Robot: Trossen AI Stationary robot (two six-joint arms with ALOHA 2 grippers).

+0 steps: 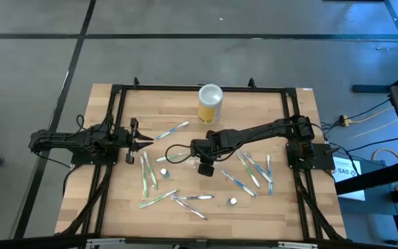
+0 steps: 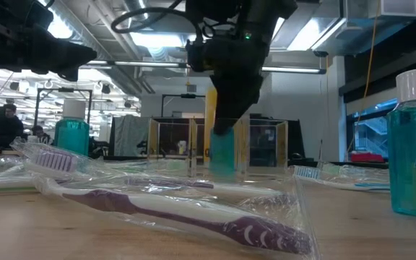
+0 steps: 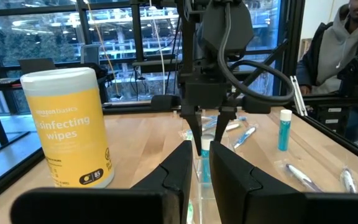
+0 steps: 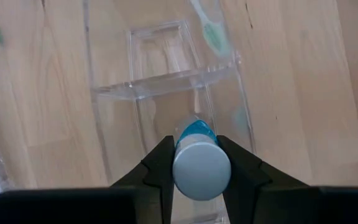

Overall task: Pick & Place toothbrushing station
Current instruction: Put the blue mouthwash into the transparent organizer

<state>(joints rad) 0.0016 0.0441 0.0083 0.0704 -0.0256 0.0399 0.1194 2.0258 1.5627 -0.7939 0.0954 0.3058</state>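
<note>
Right gripper (image 4: 197, 165) is sitting mid-table, clamped on a small blue bottle with a white cap (image 4: 201, 169), looks like travel mouthwash or toothpaste, and is holding it over the clear toothbrushing station (image 4: 166, 93). The station is standing at table centre, directly under that gripper and in front of the yellow disinfecting wipes canister (image 1: 210, 104), which is at the far edge. In the low view the bottle is hanging inside or just above one clear compartment; can't tell which, or whether it's touching the floor. Left gripper (image 3: 197, 168) is waiting at the left side of the table, fingers nearly together with only a thin slot, holding nothing, pointing at the station. Handling guess: the station is thin rigid acrylic, light, slick, likely tipping or sliding if the bottle is nudging a wall, and cracking if squeezed hard. Best hold is probably across a wall or divider near the top rim, pinching with light force. The bottle is round and smooth, so it's prone to rotating in the fingers. Bagged toothbrushes (image 1: 159, 200) are lying scattered around, near side and right.
</note>
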